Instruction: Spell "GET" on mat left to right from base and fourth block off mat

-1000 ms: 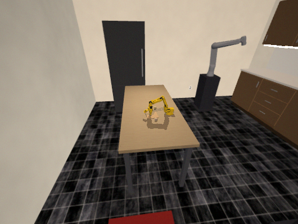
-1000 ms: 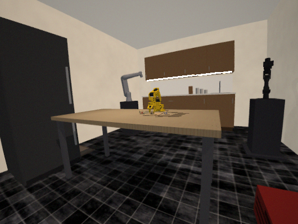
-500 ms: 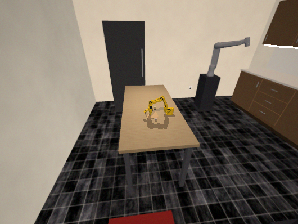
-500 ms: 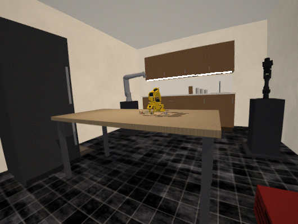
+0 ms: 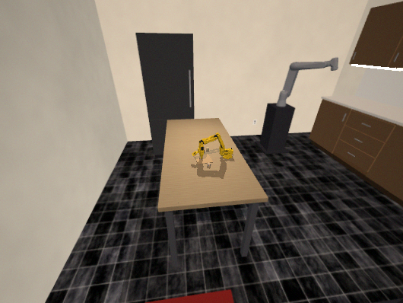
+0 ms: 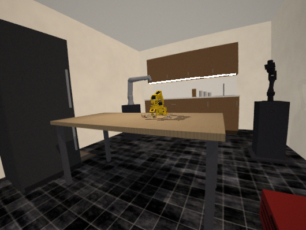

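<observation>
The little yellow arm (image 5: 213, 142) was bent low at about 9 o'clock from its base, gripper (image 5: 195, 154) nearly shut on one of the blocks, presumably to carry it into the row on the mat (image 5: 211, 167). Honestly everything was tiny, so I couldn't read any letters or count the blocks.

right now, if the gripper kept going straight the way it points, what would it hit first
The gripper points down, shut on something too small to name, probably a block. Going straight on, it would likely meet the mat or the wooden table first; depth is unclear.
</observation>
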